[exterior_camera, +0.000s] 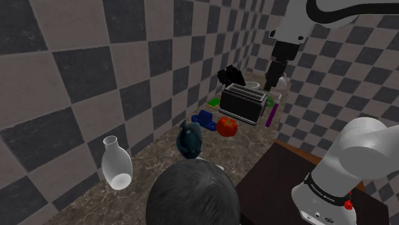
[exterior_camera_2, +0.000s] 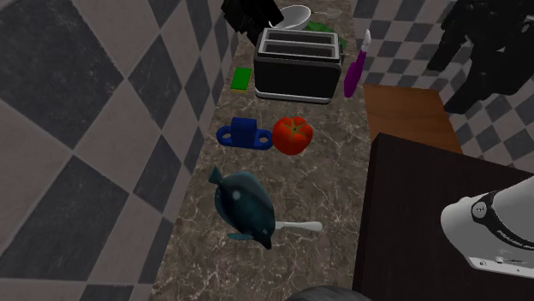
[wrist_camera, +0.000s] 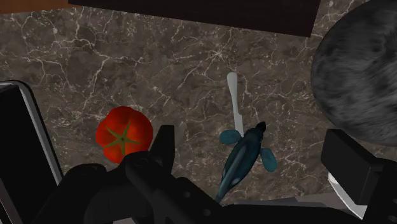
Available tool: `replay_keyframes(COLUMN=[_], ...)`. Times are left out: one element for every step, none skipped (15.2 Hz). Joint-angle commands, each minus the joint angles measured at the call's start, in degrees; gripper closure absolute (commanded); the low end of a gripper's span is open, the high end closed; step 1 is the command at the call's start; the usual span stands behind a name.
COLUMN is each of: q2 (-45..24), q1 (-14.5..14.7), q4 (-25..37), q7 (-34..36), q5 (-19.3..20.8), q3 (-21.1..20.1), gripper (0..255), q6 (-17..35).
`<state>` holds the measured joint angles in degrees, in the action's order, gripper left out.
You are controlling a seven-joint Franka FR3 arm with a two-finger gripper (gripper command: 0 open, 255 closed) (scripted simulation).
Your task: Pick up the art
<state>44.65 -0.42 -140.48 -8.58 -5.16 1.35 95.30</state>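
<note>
Hanging high over the far end of the veined stone counter point(exterior_camera_2: 335, 175), above the toaster point(exterior_camera: 243, 104), the black gripper point(exterior_camera: 271, 82) has its 2 fingers point(wrist_camera: 163, 147) spread apart and clasps nothing. The art, a dark teal fish figurine point(exterior_camera_2: 245, 205), stands on the counter well apart from the gripper, nearer the stand than the toaster is. In the wrist view it lies down below, between the parted fingers but untouched. A white utensil point(exterior_camera_2: 298, 227) lies just beside the fish. Farther along sit a red tomato point(exterior_camera_2: 293, 134) and, just beside it, a blue object point(exterior_camera_2: 243, 135). A flat green piece point(exterior_camera_2: 241, 79) lies by the toaster on the wall side, and a purple-handled tool point(exterior_camera_2: 354, 70) on the other. A white vase point(exterior_camera: 116, 165) stands near the checkered wall, with 1 dark grey ball point(exterior_camera: 192, 195) close to it.
</note>
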Motion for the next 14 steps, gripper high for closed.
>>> replay_keyframes(q2=[0.0, -1.29, -2.65, -4.1, -5.62, -7.21, -8.88, -10.61, -12.4, -14.25, -16.16, -18.12, -20.13, -22.18], q1=[0.0, 0.38, 0.76, 1.11, 1.46, 1.79, 2.11, 2.41, 2.66, 2.9, 3.12, 3.32, 3.49, 3.63], q4=[0.0, -0.45, -0.83, -1.12, -1.34, -1.48, -1.53, -1.51, -1.41, -1.23, -0.97, -0.63, -0.21, 0.28], q7=[0.0, 0.49, 0.99, 1.49, 2.0, 2.53, 3.07, 3.62, 4.18, 4.77, 5.38, 6.03, 6.71, 7.42], q5=[0.0, -0.26, -0.5, -0.71, -0.89, -1.02, -1.12, -1.17, -1.18, -1.13, -1.02, -0.84, -0.59, -0.26], q3=[0.0, -0.87, -1.73, -2.6, -3.46, -4.3, -5.14, -5.98, -6.83, -7.66, -8.48, -9.29, -10.09, -10.9], gripper=[0, 0, 0, 0, 0, 0, 0, 0, 0, 0, 0, 0, 0, 0], q6=[0.0, 1.81, 3.63, 5.43, 7.23, 9.02, 10.79, 12.54, 14.27, 15.97, 17.64, 19.28, 20.87, 22.42])
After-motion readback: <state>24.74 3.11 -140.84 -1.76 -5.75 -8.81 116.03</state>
